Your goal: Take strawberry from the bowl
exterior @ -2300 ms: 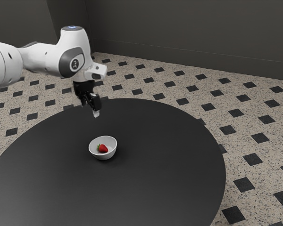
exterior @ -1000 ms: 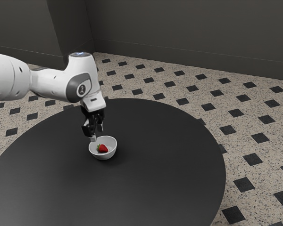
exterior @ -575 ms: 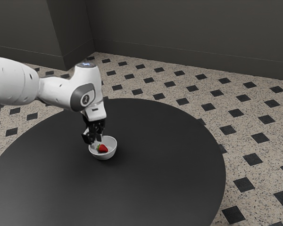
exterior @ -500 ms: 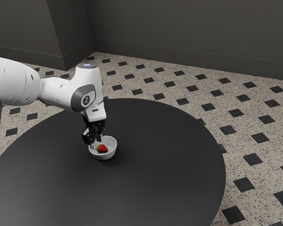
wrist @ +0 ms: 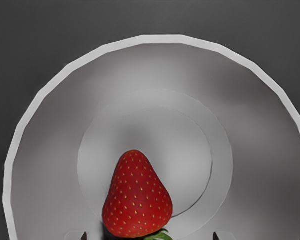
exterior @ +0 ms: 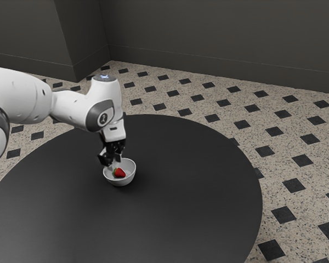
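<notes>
From the exterior view's left, the arm (exterior: 71, 104) slants down to the gripper (exterior: 115, 163), its fingers (wrist: 216, 236) parted and empty, low over the bowl's near-arm rim. Next comes the strawberry (exterior: 119, 173), lying on its side inside the bowl (exterior: 120, 182), in from the table's far edge (exterior: 181, 117). Its leaves (wrist: 160, 235) are close to the line joining the fingers; its long axis runs roughly across that line, the red body toward the exterior view's right. A small shift that way would probably centre the grip before closing.
</notes>
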`<state>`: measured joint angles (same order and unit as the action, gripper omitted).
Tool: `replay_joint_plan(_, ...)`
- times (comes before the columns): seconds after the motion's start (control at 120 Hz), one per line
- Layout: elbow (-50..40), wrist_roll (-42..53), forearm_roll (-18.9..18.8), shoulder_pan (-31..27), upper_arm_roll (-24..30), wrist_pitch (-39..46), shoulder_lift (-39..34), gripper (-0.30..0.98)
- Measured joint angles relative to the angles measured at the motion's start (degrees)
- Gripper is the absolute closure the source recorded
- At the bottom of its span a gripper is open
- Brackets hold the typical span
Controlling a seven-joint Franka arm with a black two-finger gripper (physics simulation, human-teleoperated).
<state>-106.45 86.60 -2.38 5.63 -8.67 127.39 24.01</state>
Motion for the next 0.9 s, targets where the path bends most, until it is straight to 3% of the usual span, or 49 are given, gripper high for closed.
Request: replay_joint_plan(0.9,1.05,-0.46,0.22,0.0,0.92,0.71,2.06,0.43)
